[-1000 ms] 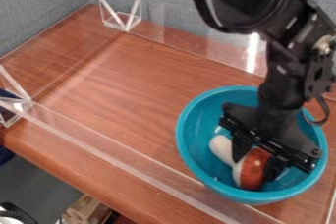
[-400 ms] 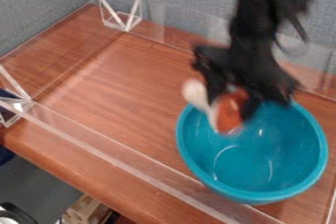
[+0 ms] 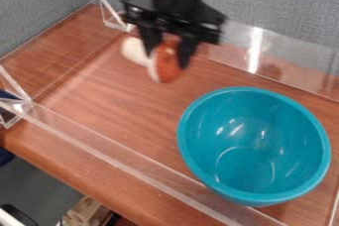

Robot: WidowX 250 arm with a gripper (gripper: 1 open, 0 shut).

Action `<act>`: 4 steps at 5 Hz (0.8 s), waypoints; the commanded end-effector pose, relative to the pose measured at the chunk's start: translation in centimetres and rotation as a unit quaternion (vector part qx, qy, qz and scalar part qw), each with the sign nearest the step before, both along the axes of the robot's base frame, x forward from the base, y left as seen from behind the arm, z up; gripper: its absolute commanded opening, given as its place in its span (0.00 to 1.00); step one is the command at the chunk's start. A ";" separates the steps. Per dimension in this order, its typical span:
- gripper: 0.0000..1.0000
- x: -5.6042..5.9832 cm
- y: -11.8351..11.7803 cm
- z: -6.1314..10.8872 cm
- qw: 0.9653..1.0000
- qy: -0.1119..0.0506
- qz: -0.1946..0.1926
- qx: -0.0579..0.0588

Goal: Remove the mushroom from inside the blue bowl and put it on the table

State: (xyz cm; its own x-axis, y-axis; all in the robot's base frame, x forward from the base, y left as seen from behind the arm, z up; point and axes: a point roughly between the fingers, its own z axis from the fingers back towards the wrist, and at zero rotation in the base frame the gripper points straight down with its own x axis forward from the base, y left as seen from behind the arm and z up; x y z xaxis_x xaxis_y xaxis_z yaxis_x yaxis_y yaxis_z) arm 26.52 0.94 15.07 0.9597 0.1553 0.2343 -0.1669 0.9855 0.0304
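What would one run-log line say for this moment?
claw: shut on toy mushroom | mushroom: above wooden tabletop | blue bowl: mushroom out

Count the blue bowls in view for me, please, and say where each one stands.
1. The blue bowl stands on the table, toward the right side of the picture; no other is in sight.

1. The round, deep teal-blue plastic bowl point(image 3: 255, 151) stands on the reddish-brown wooden desk point(image 3: 99, 86), at the near right.
2. The small mushroom with reddish-brown cap and cream-white stem point(image 3: 165, 63) is above the desk, left of the bowl and farther back.
3. The grey textured panel point(image 3: 284, 4) rises behind the desk, at the far side.
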 end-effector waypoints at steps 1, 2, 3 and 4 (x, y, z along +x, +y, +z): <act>0.00 0.7 2.1 -0.2 1.000 -0.010 0.011 0.006; 0.00 1.0 4.0 -2.1 1.000 0.005 0.020 0.014; 0.00 1.2 5.0 -4.0 0.999 0.016 0.023 0.024; 0.00 1.7 5.2 -4.9 0.999 0.021 0.022 0.030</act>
